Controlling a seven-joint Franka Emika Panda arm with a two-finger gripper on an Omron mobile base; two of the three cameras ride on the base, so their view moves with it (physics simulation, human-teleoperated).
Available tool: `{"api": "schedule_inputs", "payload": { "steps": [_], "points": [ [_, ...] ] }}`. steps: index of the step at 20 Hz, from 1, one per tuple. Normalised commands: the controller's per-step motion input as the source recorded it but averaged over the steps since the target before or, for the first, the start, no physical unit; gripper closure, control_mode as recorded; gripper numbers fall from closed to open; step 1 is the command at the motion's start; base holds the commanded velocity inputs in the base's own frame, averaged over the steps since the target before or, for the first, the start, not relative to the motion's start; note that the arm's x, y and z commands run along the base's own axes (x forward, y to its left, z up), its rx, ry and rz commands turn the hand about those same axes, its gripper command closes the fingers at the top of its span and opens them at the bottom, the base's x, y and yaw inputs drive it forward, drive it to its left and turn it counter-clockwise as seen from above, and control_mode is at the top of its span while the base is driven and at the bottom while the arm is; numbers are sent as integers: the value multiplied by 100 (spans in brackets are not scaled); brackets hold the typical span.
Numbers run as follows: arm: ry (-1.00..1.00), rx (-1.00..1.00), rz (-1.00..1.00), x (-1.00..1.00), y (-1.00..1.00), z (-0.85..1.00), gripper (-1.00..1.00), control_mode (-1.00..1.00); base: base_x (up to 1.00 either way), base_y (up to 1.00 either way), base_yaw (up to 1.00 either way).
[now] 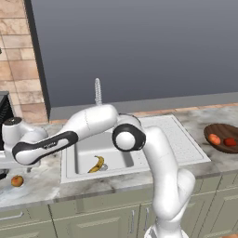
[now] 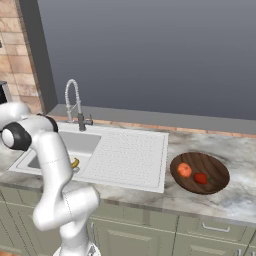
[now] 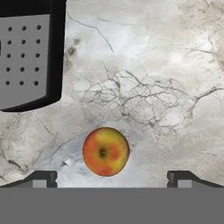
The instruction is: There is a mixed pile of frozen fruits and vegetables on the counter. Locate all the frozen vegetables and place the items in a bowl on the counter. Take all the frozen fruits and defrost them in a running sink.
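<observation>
Fruit (image 3: pixel 106 151) between open end effector (image 3: pixel 112 178) fingertips, seemingly untouched

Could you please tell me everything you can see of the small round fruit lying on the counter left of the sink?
The small round fruit is orange-yellow with red blushes and a dark dimple at its middle, smooth and glossy. It lies alone on the pale marbled counter, casting a soft shadow, with nothing else touching it. From the left base view it lies left of the sink, near the counter's front edge. The open end effector hovers over it, fingertips apart on either side.
</observation>
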Motion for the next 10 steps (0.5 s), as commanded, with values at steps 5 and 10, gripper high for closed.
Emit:
{"api": "schedule_inputs", "payload": {
  "steps": [5, 10],
  "points": [
    [3, 0, 0, 7, 3, -20, -100, -100, 0, 0, 0],
    [2, 0, 0, 0, 0, -20, -100, -100, 0, 0, 0]
  ]
}}
